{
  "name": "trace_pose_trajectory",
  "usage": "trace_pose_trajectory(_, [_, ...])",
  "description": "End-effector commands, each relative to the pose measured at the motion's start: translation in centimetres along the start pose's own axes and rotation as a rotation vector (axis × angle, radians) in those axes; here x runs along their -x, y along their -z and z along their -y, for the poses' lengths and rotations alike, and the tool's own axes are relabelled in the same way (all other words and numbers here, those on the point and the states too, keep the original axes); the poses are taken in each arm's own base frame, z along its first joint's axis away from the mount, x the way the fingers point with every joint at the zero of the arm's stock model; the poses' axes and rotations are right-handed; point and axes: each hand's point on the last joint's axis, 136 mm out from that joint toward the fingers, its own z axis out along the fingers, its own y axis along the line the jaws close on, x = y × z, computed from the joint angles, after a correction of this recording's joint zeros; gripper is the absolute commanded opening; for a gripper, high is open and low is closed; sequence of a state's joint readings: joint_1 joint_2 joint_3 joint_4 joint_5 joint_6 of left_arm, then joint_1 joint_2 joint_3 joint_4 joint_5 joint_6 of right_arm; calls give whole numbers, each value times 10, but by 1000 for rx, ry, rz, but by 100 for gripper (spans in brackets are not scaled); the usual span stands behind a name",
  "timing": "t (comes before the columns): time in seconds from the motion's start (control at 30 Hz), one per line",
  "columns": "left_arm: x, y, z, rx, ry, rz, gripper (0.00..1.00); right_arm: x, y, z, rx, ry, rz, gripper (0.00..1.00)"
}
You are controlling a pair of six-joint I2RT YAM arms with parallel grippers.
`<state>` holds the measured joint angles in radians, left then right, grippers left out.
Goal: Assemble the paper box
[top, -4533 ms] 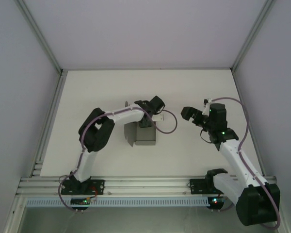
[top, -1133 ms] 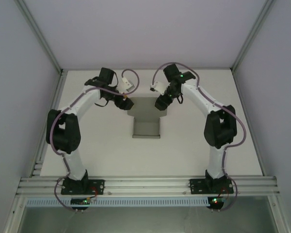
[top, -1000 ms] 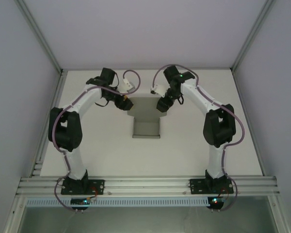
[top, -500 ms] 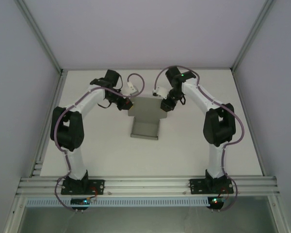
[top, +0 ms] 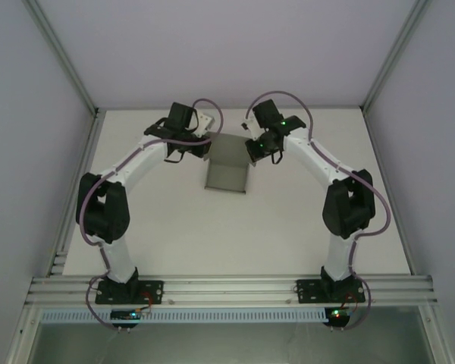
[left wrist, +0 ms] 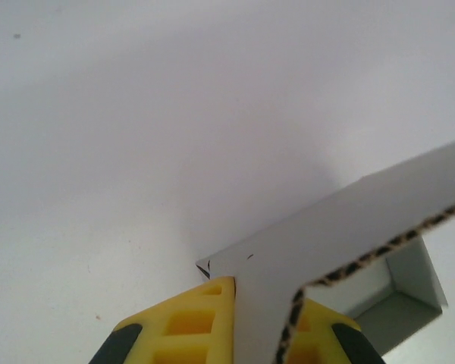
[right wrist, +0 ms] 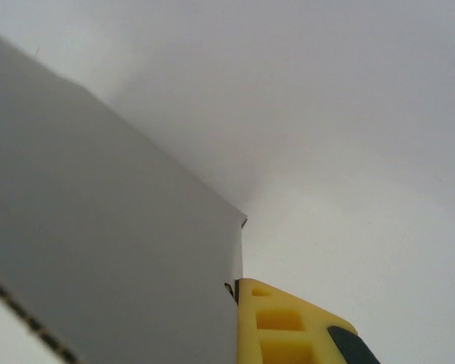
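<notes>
Paper box (top: pixel 226 171): it sits far out on the middle of the tabletop (top: pixel 159 220), between your two arms, taken at both far corners.
Left fingers (left wrist: pixel 189 326): clenched on the far-left corner, with the board sandwiched between the two yellow tips.
Right fingers (right wrist: pixel 288 326): clamped on the far-right corner. One yellow finger shows against the board's edge, and the board hides the other.
Why a corner each: this likely keeps the thin panel square as you fold it.
Risk: an unequal pull could skew the crease.
</notes>
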<state>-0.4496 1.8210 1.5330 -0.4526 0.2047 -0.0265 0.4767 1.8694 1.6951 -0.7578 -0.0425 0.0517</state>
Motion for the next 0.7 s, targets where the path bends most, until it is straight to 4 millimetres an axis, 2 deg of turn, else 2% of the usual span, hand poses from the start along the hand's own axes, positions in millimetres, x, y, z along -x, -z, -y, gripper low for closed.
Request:
trace_pose_trajectory(0.0, [13,-9,-3,95,270,93,0,49,9,4,-43,-345,240,0])
trace_pose_trajectory(0.07, [15,-17,-5,121,354,118,0,53,1,6,-41,-475,262,0])
trace_pose_trajectory(0.13, [17,-26,1,84,411,136,0,67,-3,10,-61,-526,325,0])
trace_pose_trajectory(0.2, [17,-32,3,58,461,144,0,72,-11,2,-60,-524,330,0])
trace_pose_trajectory(0.27, [16,-36,1,63,496,149,0,68,-21,-3,-54,-551,309,0])
trace_pose_trajectory(0.37, [11,-41,0,59,522,151,0,69,-31,4,-55,-615,320,0])
trace_pose_trajectory(0.47, [8,-45,-5,78,562,177,0,72,-37,2,-67,-583,328,0])
trace_pose_trajectory(0.53, [5,-49,-6,78,590,178,0,63,-44,-4,-74,-564,285,0])
trace_pose_trajectory(0.67, [-2,-68,4,16,635,161,0,57,-52,-2,-100,-557,286,0])
